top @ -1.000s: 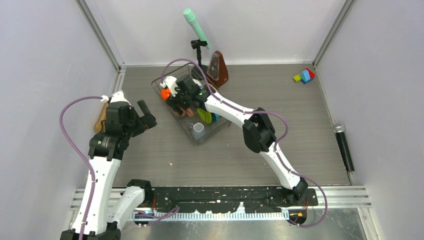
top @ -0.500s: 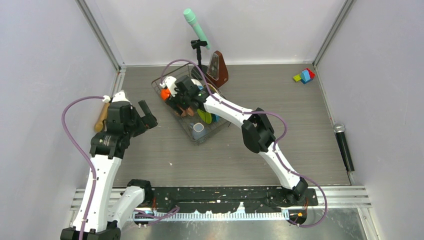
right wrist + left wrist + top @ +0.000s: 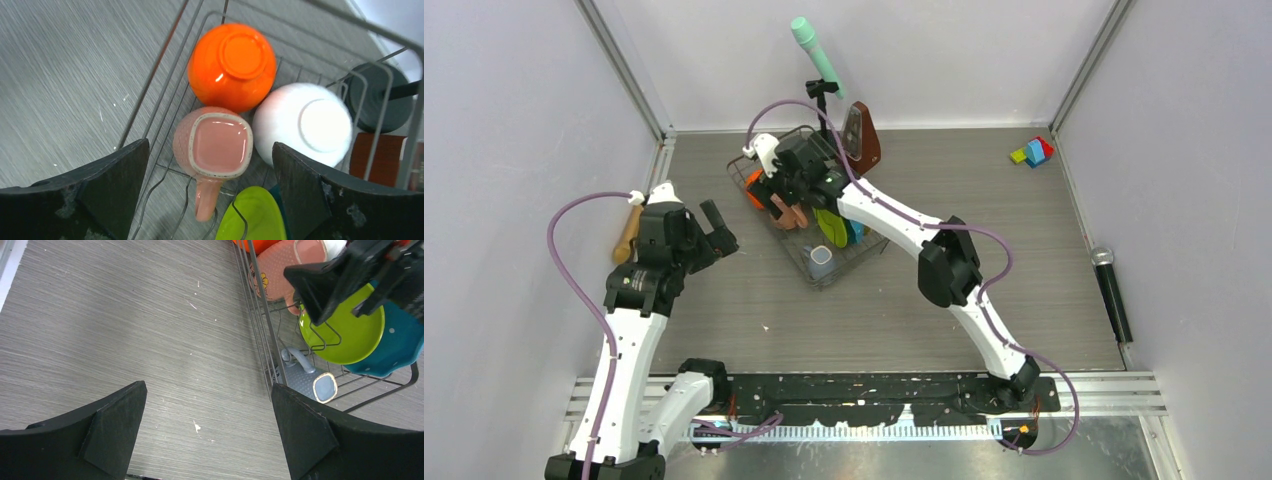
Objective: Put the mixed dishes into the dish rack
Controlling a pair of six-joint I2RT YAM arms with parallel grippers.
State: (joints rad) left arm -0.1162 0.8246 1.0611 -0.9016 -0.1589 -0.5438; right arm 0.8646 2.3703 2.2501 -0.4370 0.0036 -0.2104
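Observation:
The black wire dish rack (image 3: 869, 247) holds upside-down orange bowl (image 3: 232, 65) and white bowl (image 3: 302, 122), with the pink mug (image 3: 214, 145) set against them, handle toward the lime green plate (image 3: 252, 215). My right gripper (image 3: 210, 147) hovers open above the mug, touching nothing. From above, the right gripper (image 3: 774, 195) is over the rack's far left end. The lime green plate (image 3: 350, 335) and blue dotted plate (image 3: 395, 350) stand in slots. A small grey mug (image 3: 305, 377) lies at the near end. My left gripper (image 3: 207, 395) is open over bare table left of the rack (image 3: 260, 330).
A wooden rolling pin (image 3: 628, 232) lies by the left wall behind my left arm. The brown metronome (image 3: 860, 137) and a teal microphone on a stand (image 3: 816, 55) are just behind the rack. Toy blocks (image 3: 1032, 151) and a black microphone (image 3: 1112, 292) are at the right.
My right gripper has opened wider and drawn up and back from the pink mug, which stays in the rack. The left arm has barely moved.

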